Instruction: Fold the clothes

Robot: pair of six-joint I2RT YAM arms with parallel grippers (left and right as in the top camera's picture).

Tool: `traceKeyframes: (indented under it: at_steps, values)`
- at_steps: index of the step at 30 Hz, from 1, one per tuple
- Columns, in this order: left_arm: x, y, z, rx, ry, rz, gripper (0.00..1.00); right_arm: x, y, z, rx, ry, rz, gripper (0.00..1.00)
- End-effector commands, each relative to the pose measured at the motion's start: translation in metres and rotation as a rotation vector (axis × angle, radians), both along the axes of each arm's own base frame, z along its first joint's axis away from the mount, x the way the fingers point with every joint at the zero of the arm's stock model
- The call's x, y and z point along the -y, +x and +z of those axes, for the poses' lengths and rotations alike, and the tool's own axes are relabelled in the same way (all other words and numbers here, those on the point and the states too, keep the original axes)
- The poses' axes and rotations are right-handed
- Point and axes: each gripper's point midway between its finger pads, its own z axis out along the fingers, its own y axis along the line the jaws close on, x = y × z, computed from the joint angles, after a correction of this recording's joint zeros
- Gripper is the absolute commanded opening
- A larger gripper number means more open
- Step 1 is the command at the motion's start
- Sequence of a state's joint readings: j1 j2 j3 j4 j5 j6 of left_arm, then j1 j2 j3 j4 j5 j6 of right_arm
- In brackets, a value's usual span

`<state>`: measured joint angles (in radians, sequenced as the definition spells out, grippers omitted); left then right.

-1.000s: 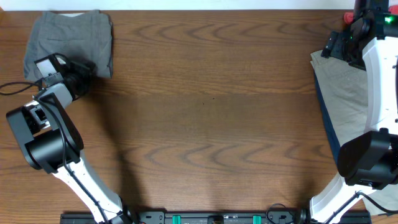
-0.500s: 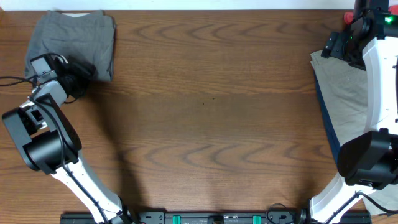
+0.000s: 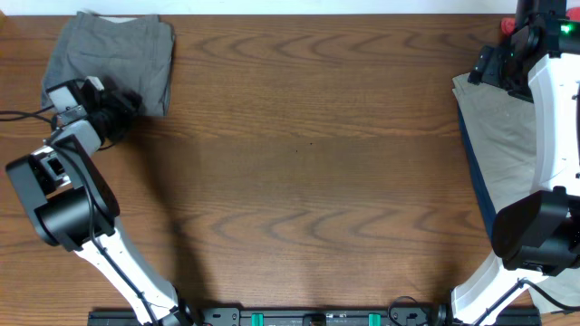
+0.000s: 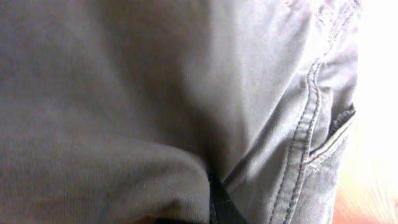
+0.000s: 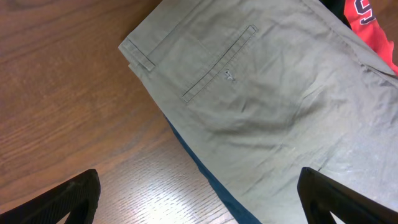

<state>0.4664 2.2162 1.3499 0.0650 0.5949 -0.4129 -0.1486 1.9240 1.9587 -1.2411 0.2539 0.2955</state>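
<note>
The grey shorts (image 3: 113, 56) lie folded in a compact bundle at the far left corner of the table. My left gripper (image 3: 122, 101) is at the bundle's near edge. In the left wrist view grey cloth (image 4: 155, 93) with a seam and a pocket fills the frame, bunched over one dark finger (image 4: 219, 206), so the gripper looks shut on it. My right gripper (image 3: 494, 68) hovers open and empty over the beige shorts (image 3: 503, 136). Its fingertips (image 5: 62, 202) stand wide apart in the right wrist view.
At the right edge the beige khaki shorts (image 5: 267, 93) lie on a blue garment (image 5: 205, 177), with a red garment (image 5: 367, 18) and a black one (image 5: 339, 6) beyond. Bare brown wood table (image 3: 308, 163) spans the middle.
The grey shorts have slid slightly to the right and toward the far edge, with my left gripper on them. The right arm has not moved.
</note>
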Motion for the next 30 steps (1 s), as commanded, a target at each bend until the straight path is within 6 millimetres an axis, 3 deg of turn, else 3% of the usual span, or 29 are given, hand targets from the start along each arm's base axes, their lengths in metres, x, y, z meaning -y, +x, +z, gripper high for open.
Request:
traceKeyframes:
  at_steps: [1,5,9,21,30]
  values:
    - [0.017,-0.002,-0.032,-0.055,-0.017,0.010,0.06,0.001,0.000,-0.002,-0.007,-0.005,0.006,0.99]
    - [0.022,0.011,-0.025,-0.004,0.023,-0.001,0.06,0.001,0.000,-0.002,-0.007,-0.005,0.006,0.99]
    - [0.014,0.010,-0.028,-0.023,0.068,0.037,0.06,0.001,0.000,-0.002,-0.007,-0.005,0.006,0.99]
    - [-0.040,-0.007,-0.029,-0.031,0.080,0.143,0.07,0.001,0.000,-0.002,-0.007,-0.005,0.006,0.99]
    - [-0.025,0.009,-0.020,0.026,0.104,0.108,0.06,0.001,0.000,-0.002,-0.007,-0.005,0.006,0.99]
